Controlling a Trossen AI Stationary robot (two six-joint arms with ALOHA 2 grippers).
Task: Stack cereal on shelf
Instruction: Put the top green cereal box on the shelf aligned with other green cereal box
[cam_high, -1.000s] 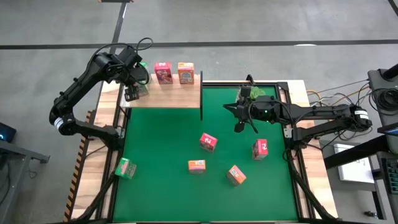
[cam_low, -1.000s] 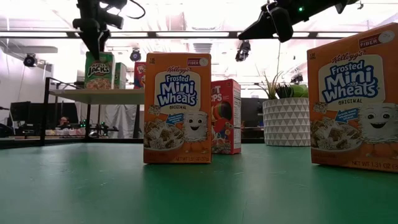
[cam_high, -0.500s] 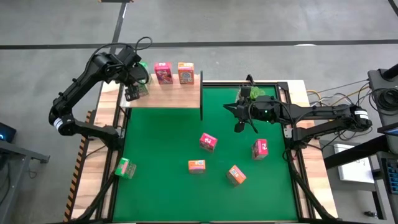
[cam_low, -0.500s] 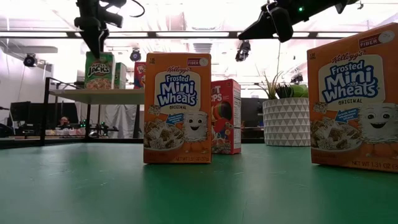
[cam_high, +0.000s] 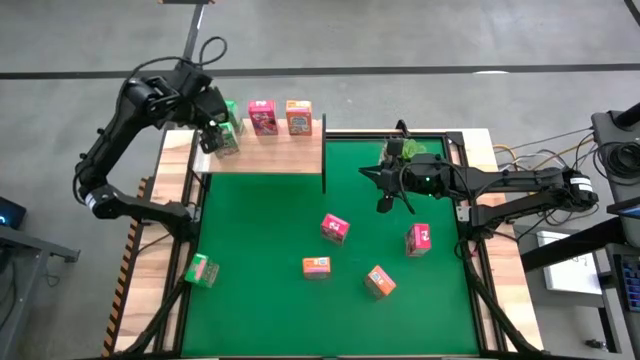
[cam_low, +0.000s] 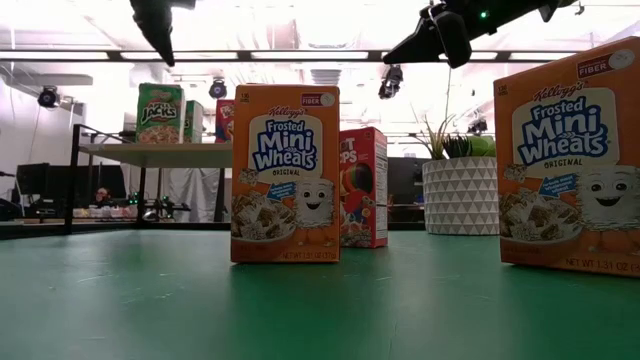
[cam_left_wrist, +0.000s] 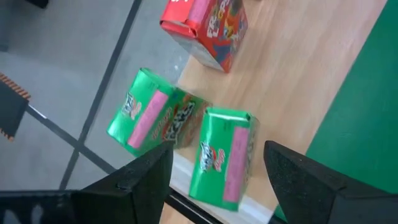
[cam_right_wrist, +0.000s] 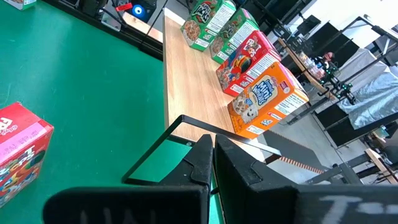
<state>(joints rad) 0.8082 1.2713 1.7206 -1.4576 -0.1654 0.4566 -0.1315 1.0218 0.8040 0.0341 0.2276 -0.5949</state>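
Green table mat (cam_high: 270, 230), wooden border partly under the arms. Shelf (cam_high: 265, 155) at far left of table, plank top with dark frame; in the low view only its edge and uprights show. On it 4 cereal boxes: 2 green (cam_left_wrist: 227, 155) (cam_left_wrist: 155, 115), 1 pink box (cam_high: 262, 116), 1 orange box (cam_high: 298, 116); green pair overlap from above, partly hidden by left arm. Plant pot (cam_low: 460, 195) far right, mostly covered from above by right arm.

On mat: pink (cam_high: 335, 228), pink (cam_high: 418, 239), orange (cam_high: 316, 266), orange (cam_high: 379, 282), green. Green box (cam_high: 201, 270) lies at the mat's left edge.

Left gripper (cam_left_wrist: 214, 171) above the green boxes, fingers apart, empty. Right gripper (cam_right_wrist: 212, 155) hovers mid-table, fingers pressed together, empty.
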